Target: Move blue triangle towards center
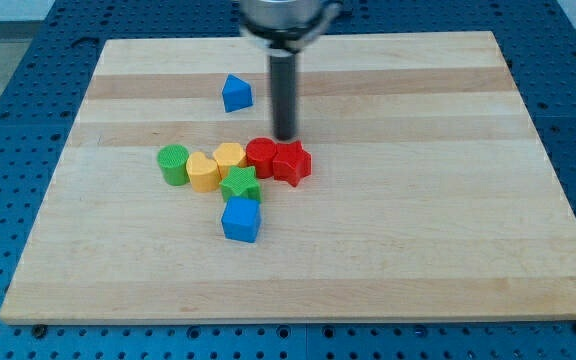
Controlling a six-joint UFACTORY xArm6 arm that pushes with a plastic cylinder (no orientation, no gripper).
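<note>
The blue triangle sits on the wooden board toward the view's top, left of middle. My tip is to the right of it and a little lower, apart from it, just above the red blocks. Below lies a cluster: a green cylinder, a yellow block, a second yellow block, a red round block, a red star, a green star and a blue cube.
The board lies on a blue perforated table. The rod's mount hangs at the view's top middle.
</note>
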